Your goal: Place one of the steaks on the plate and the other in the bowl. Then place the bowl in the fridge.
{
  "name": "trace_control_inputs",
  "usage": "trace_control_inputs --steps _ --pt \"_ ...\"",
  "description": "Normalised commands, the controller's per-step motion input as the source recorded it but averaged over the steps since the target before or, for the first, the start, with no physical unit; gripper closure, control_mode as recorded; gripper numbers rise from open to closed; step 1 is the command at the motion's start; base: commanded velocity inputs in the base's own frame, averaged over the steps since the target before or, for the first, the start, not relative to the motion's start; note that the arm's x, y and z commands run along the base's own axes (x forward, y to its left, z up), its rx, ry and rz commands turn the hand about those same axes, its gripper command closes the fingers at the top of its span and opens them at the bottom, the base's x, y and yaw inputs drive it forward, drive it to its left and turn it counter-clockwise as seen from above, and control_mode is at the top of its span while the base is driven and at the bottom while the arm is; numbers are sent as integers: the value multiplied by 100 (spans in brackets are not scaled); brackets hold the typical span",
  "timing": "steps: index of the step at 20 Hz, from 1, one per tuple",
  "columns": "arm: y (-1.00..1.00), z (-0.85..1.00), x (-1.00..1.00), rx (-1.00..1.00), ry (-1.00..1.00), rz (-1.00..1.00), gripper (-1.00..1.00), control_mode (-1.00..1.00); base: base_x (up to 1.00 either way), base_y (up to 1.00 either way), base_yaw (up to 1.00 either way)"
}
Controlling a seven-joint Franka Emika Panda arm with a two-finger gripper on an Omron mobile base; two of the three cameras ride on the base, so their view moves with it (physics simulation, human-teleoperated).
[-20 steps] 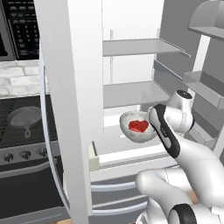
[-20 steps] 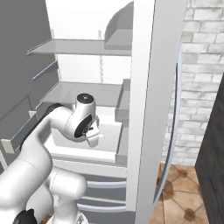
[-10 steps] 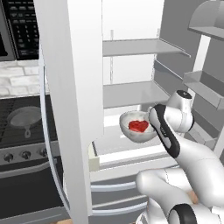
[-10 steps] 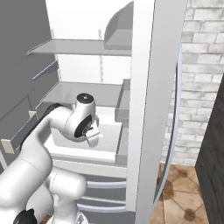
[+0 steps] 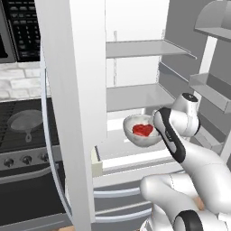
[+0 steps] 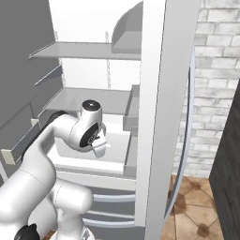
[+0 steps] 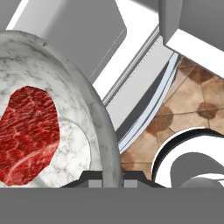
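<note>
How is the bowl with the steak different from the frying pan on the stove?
The bowl is deep, pale and marbled; the frying pan is shallow and dark grey with a long handle. The bowl holds a red steak; the pan looks empty. The bowl is inside the open fridge, gripped at its rim by the claw; the pan sits on the stove. Both are round.

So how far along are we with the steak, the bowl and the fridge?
Late stage. Done: the red steak lies in the bowl, and the fridge doors stand open. In hand: the gripper is shut on the bowl's rim, holding it at the white lower shelf inside the fridge. Left: set the bowl down, let go and pull the arm out. The plate and other steak can't be checked from here.
</note>
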Motion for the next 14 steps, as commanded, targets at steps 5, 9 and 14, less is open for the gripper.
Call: trace_control_inputs --steps 5,9,14 --pt "2 0 -1 0 -13 -5 100 -100 0 0 0" --pt "19 23 20 1 -6 -15 100 -100 0 0 0" --pt "9 57 14 8 0 -25 100 -100 0 0 0"
